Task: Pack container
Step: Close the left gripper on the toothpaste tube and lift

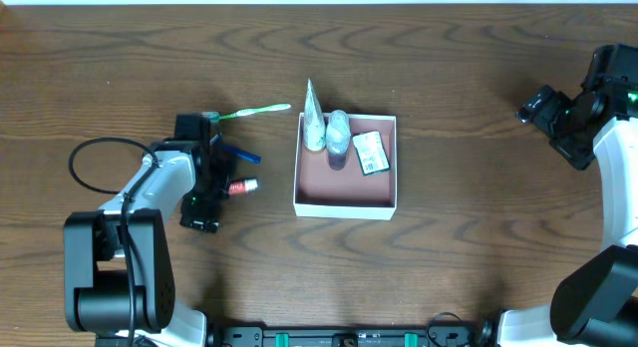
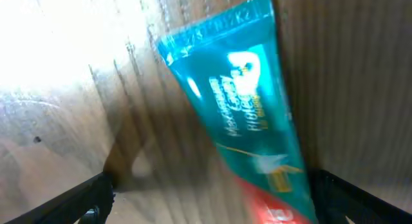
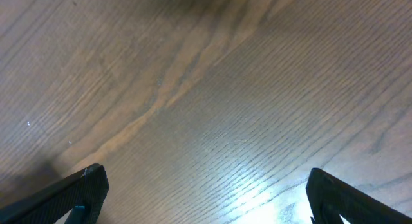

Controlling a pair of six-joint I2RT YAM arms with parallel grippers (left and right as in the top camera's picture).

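Left side, closest in. My left end effector [image 2: 215,199] is low over the dark wood-grain desk [image 1: 449,272], jaws spread wide. A teal plastic tube with white lettering and a red lower end [image 2: 238,108] lies flat on the desk between the two black fingers [image 2: 84,201], slanted across the wrist view. It is not clamped. The view is blurred and the lettering cannot be read.

From overhead, a short blue item [image 1: 242,154] shows on the desk just to the right of this end effector. I cannot tell what it is.

Middle of the desk: the shallow square cardboard box with white outer walls and a pinkish-brown inside [image 1: 344,209] sits flat, open side up, to the right of my left arm. Its near half is bare. Along its far wall:
- a white tapered tube [image 1: 314,123], standing with its tip above the rim
- a small clear bottle [image 1: 338,133], just beside it
- a green-and-white sachet [image 1: 371,153], lying flat towards the right corner

Beyond my left end effector, a green toothbrush [image 1: 254,111] lies on the desk near the box's far left corner.

Far right: my right end effector [image 3: 203,199] hangs over bare desk, well apart from the box, jaws fully apart and holding nothing.
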